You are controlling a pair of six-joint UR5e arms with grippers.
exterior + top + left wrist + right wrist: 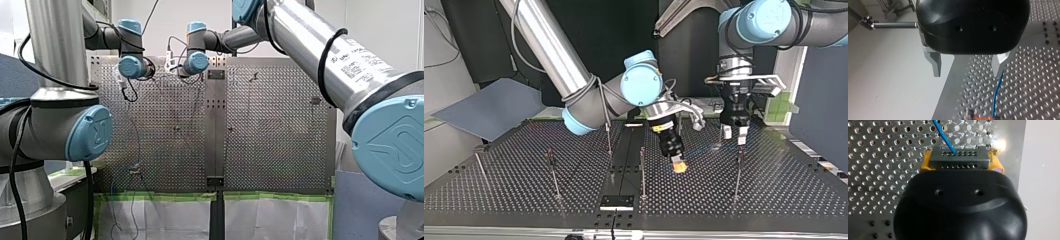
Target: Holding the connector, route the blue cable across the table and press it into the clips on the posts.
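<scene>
Front view: both arms hung over the far end of the perforated table.

Top view: my right gripper tilted down near the table's middle, with my left gripper upright nearby.

Left wrist view: its metal fingers stood apart, the blue cable passing by one.

Right wrist view: yellow pads clamped the connector, the cable leaving it ahead.

Place: we work in a robotics lab.
Bench: our perforated metal table, thin posts standing on it.
Machines: our left arm, our right arm.
Edging: green tape along the table's edge.
</scene>
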